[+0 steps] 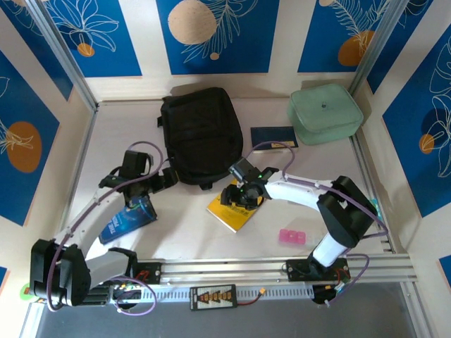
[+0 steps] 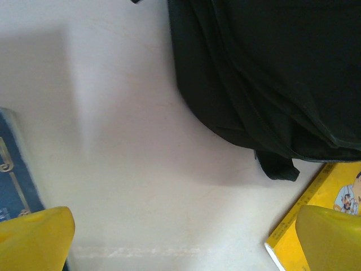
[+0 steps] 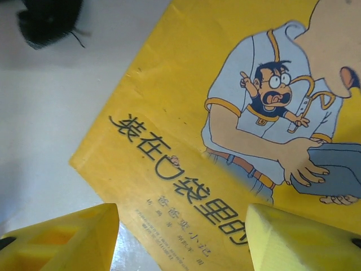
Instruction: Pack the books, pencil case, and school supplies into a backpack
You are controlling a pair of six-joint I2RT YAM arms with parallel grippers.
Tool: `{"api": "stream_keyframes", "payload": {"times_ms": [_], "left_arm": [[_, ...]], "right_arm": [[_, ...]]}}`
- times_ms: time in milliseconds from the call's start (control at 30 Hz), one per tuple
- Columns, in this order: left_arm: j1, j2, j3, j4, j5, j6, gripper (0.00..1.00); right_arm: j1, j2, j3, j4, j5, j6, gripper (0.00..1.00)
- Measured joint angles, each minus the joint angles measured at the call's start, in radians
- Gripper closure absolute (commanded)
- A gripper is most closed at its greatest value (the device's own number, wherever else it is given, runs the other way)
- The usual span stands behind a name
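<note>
Left gripper [image 2: 180, 243] seen spread wide, empty, beside black fabric backpack [image 2: 271, 73]; right gripper [image 3: 183, 240] held parted, empty, over yellow cartoon paperback [image 3: 186, 130].

The yellow paperback [image 1: 230, 215] lies partly hidden under the right tool [image 1: 241, 198].

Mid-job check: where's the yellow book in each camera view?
Top view: yellow book, centre of the picture, just in front of the backpack.
Left wrist: book in the bottom right corner, below the backpack's edge.
Right wrist: its cover spans most of the picture.
Shared landmark: the black backpack.
</note>
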Motion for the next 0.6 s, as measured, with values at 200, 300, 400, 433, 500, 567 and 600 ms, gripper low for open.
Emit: {"api": "stream_keyframes", "payload": {"times_ms": [200,300,400,433,500,567,600], "left_arm": [[-0.1,0.063,0.035,0.031,0.002,0.0,0.0],[-0.15,0.096,0.069,0.045,0.003,0.0,0.0],[-0.203,0.129,0.096,0.063,0.006,0.0,0.0],[-0.221,0.141,0.105,0.068,0.008,0.0,0.0],[-0.261,0.173,0.124,0.086,0.016,-0.001,0.0],[-0.304,0.212,0.148,0.102,0.024,-0.005,0.0],[-0.328,0.234,0.162,0.108,0.025,-0.007,0.0]], "right_arm": [[-0.021,0.008,-0.031,0.013,-0.027,-0.003,0.4],[-0.049,-0.019,-0.061,0.005,-0.032,-0.013,0.4],[-0.099,-0.064,-0.093,-0.04,-0.018,-0.028,0.4],[-0.119,-0.081,-0.1,-0.066,-0.005,-0.032,0.4],[-0.155,-0.115,-0.107,-0.118,0.035,-0.033,0.4],[-0.195,-0.151,-0.108,-0.167,0.073,-0.027,0.4],[-0.213,-0.173,-0.108,-0.184,0.092,-0.019,0.4]]}}
